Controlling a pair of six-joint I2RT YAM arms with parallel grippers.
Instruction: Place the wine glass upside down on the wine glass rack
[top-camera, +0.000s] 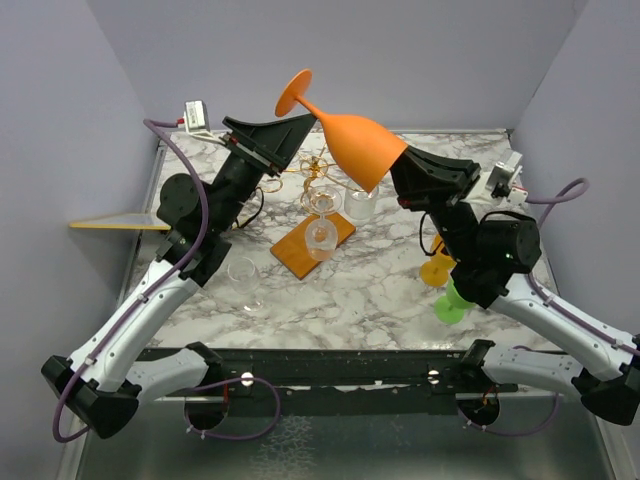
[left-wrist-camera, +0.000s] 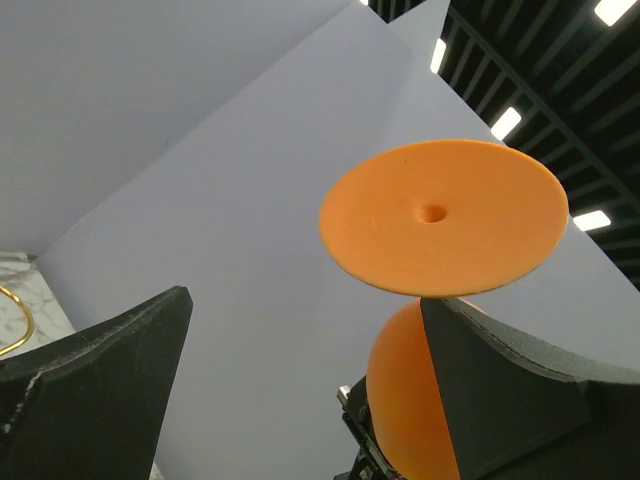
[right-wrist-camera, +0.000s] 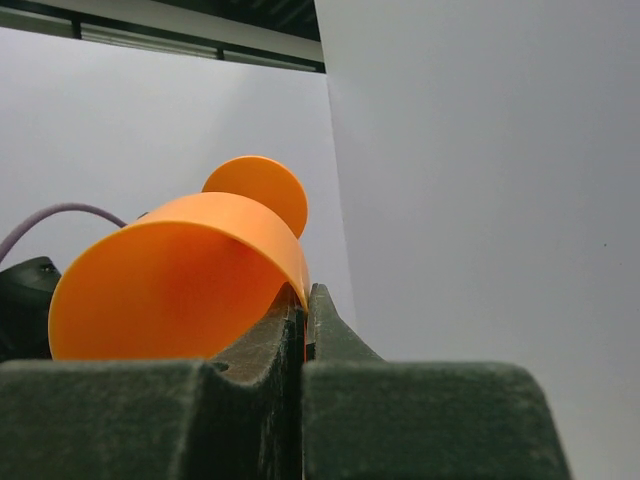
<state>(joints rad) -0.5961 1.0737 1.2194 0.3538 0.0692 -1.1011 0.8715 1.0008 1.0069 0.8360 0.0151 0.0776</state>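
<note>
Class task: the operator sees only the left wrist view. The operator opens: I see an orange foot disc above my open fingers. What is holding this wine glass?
Observer: The right gripper is shut on the bowl rim of the orange wine glass.
Operator: Is it upside down?
Observer: Roughly. The top view shows it tilted, foot up and to the left, bowl mouth towards the right arm.
Operator: Where is the rack?
Observer: The wine glass rack stands on the table roughly beneath the raised glass, with a clear glass over its wooden base.
</note>
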